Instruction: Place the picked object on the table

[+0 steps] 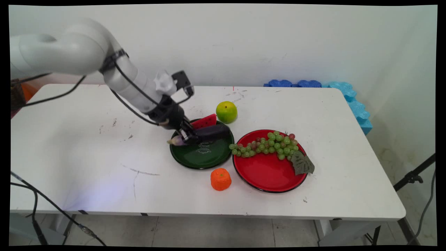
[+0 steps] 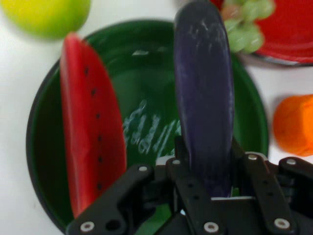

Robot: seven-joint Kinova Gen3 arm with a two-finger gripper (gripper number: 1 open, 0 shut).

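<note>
Red plate point(image 1: 268, 174) with grapes point(image 1: 270, 144), green apple point(image 1: 226, 112), orange fruit point(image 1: 220, 179).

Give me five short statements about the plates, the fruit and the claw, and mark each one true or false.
1. The claw is shut on the eggplant. True.
2. The watermelon slice lies on the red plate. False: it lies on the green plate, beside the eggplant.
3. The grapes lie on the red plate. True, with one end of the bunch reaching over the rim toward the green plate.
4. The green apple sits on the green plate. False: it stands on the table, just behind that plate.
5. The orange fruit is on the red plate. False: it rests on the table in front of the two plates.
</note>
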